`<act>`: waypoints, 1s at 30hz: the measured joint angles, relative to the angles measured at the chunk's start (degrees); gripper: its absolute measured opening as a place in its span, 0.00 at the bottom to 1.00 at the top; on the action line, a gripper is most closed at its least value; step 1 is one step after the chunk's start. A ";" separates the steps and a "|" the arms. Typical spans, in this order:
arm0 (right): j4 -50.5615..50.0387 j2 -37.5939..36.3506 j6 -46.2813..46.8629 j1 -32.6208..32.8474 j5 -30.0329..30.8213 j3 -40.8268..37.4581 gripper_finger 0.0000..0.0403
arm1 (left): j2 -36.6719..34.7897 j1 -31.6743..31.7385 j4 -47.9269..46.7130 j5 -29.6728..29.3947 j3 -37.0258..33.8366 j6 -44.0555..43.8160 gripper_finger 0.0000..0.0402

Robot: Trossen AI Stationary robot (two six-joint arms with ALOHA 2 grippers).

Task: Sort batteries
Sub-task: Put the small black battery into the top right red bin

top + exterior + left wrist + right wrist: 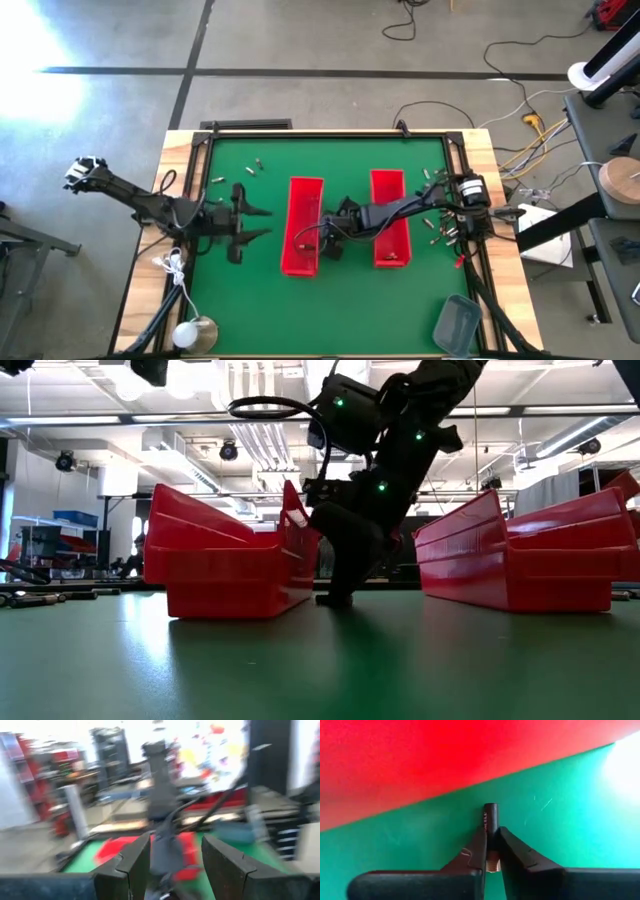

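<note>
Battery [491, 820] seemingly beside left bin [303, 225]

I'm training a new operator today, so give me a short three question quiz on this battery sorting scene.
1. True or false: the right gripper is shut on a small dark cylindrical battery.
2. How many long red plastic bins lie on the green table?
3. The left gripper is: A) open, holding nothing; B) inside a bin; C) shut on a battery.

Key: 1 true; 2 two; 3 A.
</note>
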 joint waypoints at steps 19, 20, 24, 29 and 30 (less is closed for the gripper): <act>-14.04 -27.32 -0.04 11.64 4.21 2.50 0.07 | 6.63 -12.39 11.95 6.42 2.01 0.59 0.39; -15.84 -28.45 -0.02 12.19 5.60 2.21 0.07 | 7.67 -12.39 13.50 6.39 1.99 0.60 0.39; -24.36 -33.55 2.38 14.39 8.03 0.76 0.07 | 11.90 -12.39 19.67 6.44 2.01 0.56 0.39; -32.85 -36.61 10.37 15.69 7.73 -5.36 0.07 | 14.75 -12.38 20.46 5.76 2.06 0.23 0.39; -32.90 -36.90 11.90 15.74 7.59 -6.96 0.07 | 14.89 -12.37 20.44 3.71 2.37 -0.97 0.39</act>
